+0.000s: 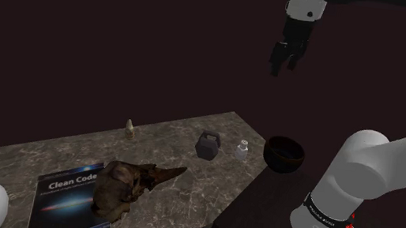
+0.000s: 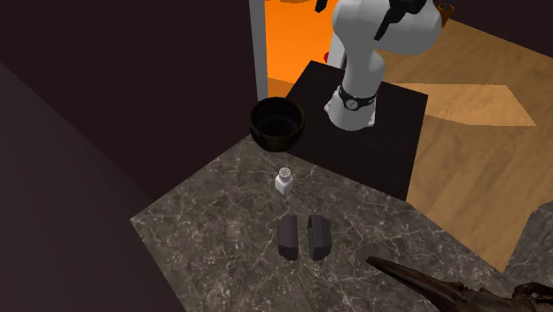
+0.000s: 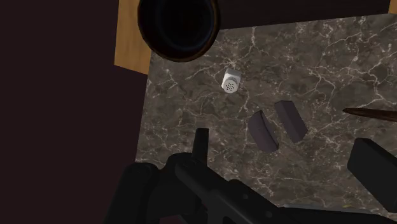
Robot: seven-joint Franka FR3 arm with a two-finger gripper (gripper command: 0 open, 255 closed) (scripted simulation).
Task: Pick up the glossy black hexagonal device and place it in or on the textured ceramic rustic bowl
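High above the counter (image 1: 204, 193), the gripper (image 1: 286, 62) is hanging with its fingers spread, holding nothing. Near the counter's corner, the black hexagonal device (image 1: 207, 145) is sitting just beside a small white shaker (image 1: 242, 148); the dark bowl (image 1: 281, 163) is resting at that corner.

The white arm (image 1: 361, 176) was observed rising from its base (image 2: 356, 99), with the upper links carried over toward the shoulder view's left. The black gripper (image 1: 284, 65) was held high and pointed downward. Its fingers (image 3: 201, 141) were recorded as spread apart, with neither in contact with anything.
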